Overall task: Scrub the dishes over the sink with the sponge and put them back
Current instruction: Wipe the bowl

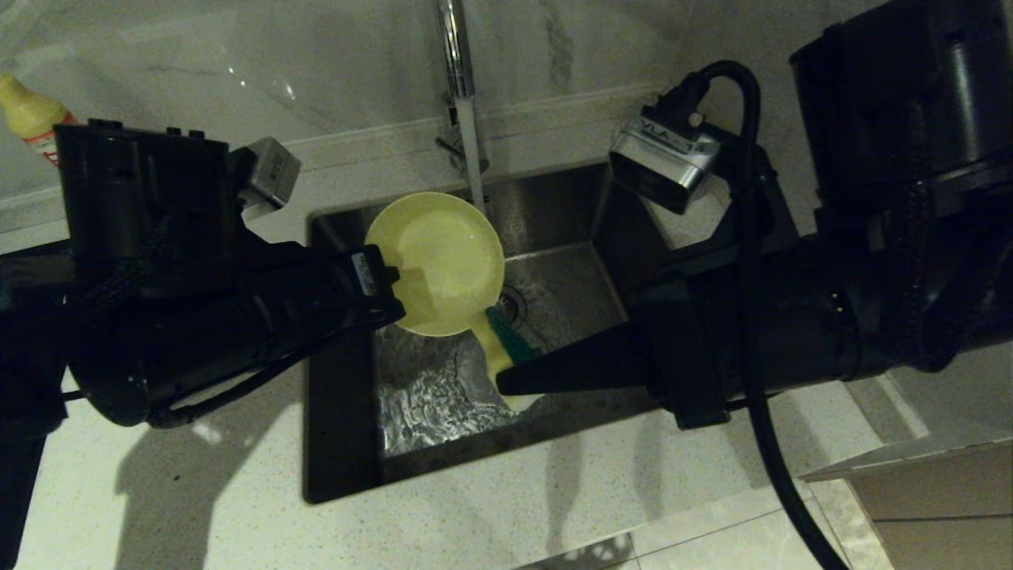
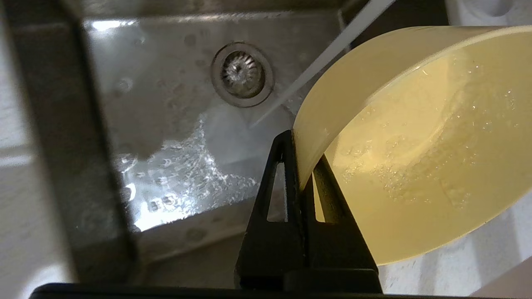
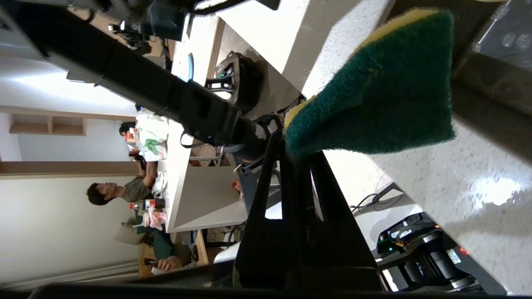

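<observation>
Presently the sink (image 1: 554,237) stood wet, with tap water running. Over it the yellow bowl (image 1: 437,261) hung tilted, its rim pinched in the closed left gripper (image 2: 305,174). The right gripper (image 3: 297,160) was clamped on the sponge (image 1: 506,340), just near-right of the bowl. Scrubbing appeared imminent; returning remained.

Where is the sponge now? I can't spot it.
Head view: the sponge is over the sink, pinched in the right gripper, just below the yellow bowl.
</observation>
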You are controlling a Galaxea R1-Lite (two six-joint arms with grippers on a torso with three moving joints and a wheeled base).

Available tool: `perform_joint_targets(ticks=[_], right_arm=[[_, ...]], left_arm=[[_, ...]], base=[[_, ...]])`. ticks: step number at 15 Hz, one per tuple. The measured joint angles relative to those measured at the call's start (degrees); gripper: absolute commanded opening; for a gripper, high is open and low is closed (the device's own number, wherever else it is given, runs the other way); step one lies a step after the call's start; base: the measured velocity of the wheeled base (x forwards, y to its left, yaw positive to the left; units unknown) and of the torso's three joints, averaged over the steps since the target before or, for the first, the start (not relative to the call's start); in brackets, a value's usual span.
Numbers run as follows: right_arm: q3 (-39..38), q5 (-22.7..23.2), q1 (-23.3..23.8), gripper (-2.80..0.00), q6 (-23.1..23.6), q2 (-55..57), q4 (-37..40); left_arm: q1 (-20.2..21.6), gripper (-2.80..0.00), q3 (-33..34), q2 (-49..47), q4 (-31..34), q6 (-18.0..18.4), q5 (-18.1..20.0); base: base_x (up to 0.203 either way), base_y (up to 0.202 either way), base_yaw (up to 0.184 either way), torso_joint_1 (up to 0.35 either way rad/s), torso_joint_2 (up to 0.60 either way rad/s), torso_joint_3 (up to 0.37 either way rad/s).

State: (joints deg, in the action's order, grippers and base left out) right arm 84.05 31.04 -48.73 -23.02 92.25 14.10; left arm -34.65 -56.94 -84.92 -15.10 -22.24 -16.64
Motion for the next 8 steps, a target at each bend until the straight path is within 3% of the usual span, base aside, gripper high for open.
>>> perform_joint_targets(ticks=[8], right_arm=[[4.1, -0.4, 0.6, -2.8, 0.1, 5.9, -0.3]], left_arm=[[-3.4, -2.8, 1.4, -3.8, -2.3, 0.2, -2.7]], base=[[0.0, 0.0, 0.0, 0.0, 0.0, 0.0]])
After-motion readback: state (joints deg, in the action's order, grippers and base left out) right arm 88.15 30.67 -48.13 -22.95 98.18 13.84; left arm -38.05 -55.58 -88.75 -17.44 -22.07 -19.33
